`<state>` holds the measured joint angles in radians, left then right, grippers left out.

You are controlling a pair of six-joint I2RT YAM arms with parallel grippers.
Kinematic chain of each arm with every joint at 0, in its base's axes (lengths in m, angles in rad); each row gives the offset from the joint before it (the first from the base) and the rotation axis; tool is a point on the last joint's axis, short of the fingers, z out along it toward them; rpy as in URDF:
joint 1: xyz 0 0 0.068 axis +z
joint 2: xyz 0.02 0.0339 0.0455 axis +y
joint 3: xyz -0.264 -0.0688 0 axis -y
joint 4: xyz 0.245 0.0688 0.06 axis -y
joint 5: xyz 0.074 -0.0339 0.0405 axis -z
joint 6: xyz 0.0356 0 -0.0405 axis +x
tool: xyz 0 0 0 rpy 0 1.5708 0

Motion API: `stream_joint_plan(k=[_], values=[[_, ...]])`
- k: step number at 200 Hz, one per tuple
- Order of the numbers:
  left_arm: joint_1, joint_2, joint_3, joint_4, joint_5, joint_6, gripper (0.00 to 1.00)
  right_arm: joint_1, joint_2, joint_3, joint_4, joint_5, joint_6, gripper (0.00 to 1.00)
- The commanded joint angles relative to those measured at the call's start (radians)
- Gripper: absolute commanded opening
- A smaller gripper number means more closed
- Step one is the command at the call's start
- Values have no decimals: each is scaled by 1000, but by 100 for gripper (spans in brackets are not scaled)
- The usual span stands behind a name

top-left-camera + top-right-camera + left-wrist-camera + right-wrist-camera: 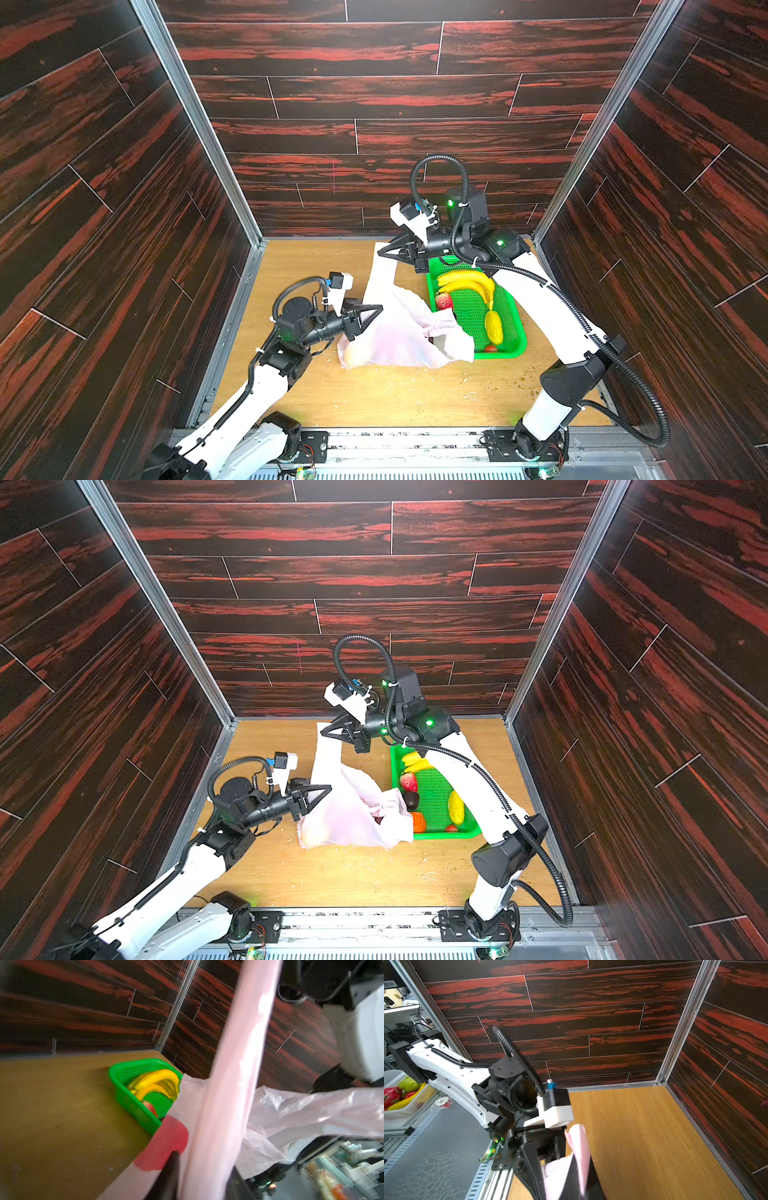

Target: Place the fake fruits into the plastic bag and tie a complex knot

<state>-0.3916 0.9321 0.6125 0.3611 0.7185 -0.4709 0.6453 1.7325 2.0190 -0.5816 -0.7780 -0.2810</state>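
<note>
– Bag first: we find the plastic bag (pixel 395 336) slumped in the middle of the table (pixel 374 399), its open end lapping the green basket (pixel 500 354). How far along do we judge the task?

– Early, we think. A pale rounded shape (pixel 353 354) shows through the film and is probably one fruit already inside. The rest are left to move: the banana bunch (pixel 465 282), lemon (pixel 493 326) and strawberry (pixel 444 300) lie in the basket. We see no knot anywhere.

– And the tools?

– The right gripper (pixel 380 252) is closed on a handle strip (pixel 384 274), holding it raised at the far side. The left gripper (pixel 370 318) sits against the bag's left flank, jaws parted and gripping nothing that we can see.

– What does one view add to another?

– In a top view the purple ball (pixel 410 800) and orange (pixel 419 821) show in the basket behind the bag's rim; neither wrist view shows them. The left wrist view alone shows the strip passing loose between the two fingers, and the bag's red print (pixel 166 1145). The right wrist view alone shows the strip's end pinched, and a white basket (pixel 421 1099) of other fruit outside the cell.
</note>
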Motion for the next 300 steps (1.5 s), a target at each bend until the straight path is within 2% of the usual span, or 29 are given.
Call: stream_joint_plan(k=[1, 11, 28, 55, 87, 105, 125, 143, 158, 178, 227, 269, 300], values=[[22, -40, 85, -124, -40, 52, 48, -8, 1, 28, 5, -26, -16, 0], [34, -40, 109, -135, -42, 54, 54, -7, 2, 26, 2, -27, -17, 0], [40, -12, 152, -139, -26, 61, 58, -7, 3, 26, 3, -37, -12, 0], [40, 72, 213, -104, 31, 48, 60, -7, 8, 25, 11, -54, 6, 0], [32, 140, 230, 35, 108, -24, 59, -7, 15, 28, 12, -16, 20, 0], [19, 145, 224, 50, 104, -15, 53, -8, 15, 35, 16, -5, 34, 0], [8, 153, 226, 36, 101, 1, 34, -8, 17, 45, 18, 16, 54, 0], [7, 156, 228, 22, 90, 12, 11, -20, 13, 65, -14, 25, 54, 13], [8, 151, 228, 2, 73, 26, 0, -53, -13, 64, -48, 18, 54, 27], [11, 146, 237, -34, 43, 43, 0, -122, -103, -15, -53, 13, 48, 42], [57, 152, 216, 2, 39, -5, 0, -353, -496, -447, 127, -32, 88, 75], [107, 158, 197, 31, 39, -47, 0, -489, -769, -724, 197, -75, 99, 83], [120, 162, 190, 32, 48, -52, 0, -528, -914, -870, 237, -94, 86, 88]])
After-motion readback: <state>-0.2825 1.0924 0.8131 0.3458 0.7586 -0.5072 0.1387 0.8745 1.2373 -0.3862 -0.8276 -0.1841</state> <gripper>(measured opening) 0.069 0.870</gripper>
